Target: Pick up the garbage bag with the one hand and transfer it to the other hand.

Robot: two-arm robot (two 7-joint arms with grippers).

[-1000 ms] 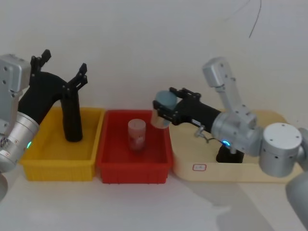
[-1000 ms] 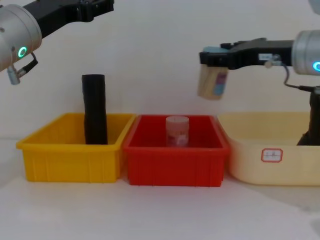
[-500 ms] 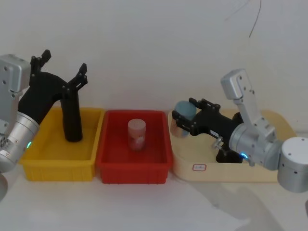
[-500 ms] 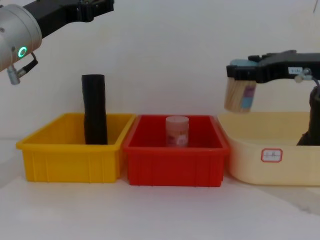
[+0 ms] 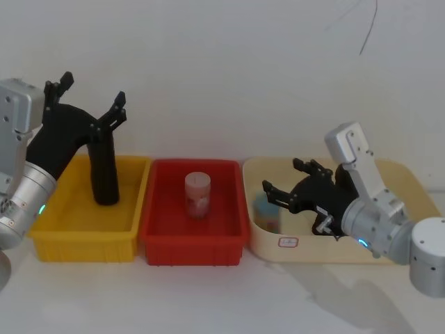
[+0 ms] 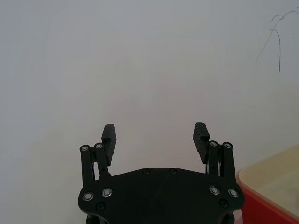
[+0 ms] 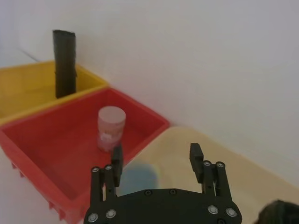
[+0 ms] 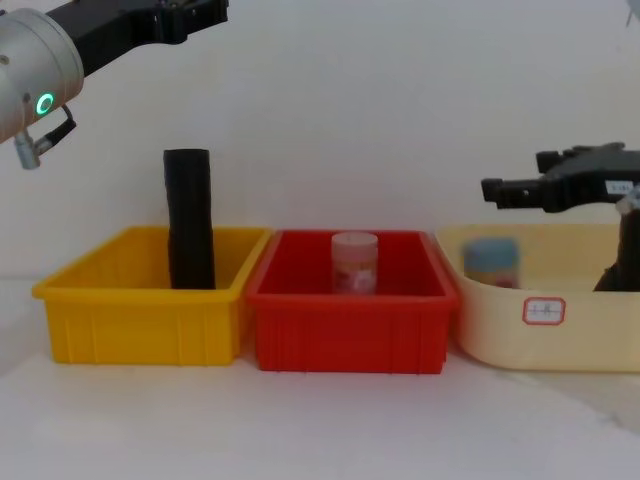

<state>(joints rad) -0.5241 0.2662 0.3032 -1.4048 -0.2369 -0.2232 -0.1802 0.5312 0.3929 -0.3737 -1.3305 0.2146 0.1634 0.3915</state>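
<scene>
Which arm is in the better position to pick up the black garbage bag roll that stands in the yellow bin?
Left. The left gripper hovers open right above the garbage bag standing in the yellow bin. The right gripper is open too, but over the beige tray, beyond the red bin.

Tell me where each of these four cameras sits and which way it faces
Head: high up, looking down at the yellow bin, red bin and cream tray; both arms show.
Chest: low, looking level across the bins; left hand top left, right hand at the right.
Left wrist: behind the open left hand, facing the wall.
Right wrist: behind the open right hand, facing the bins.
Shared: head, chest and right wrist show the garbage bag upright.
</scene>
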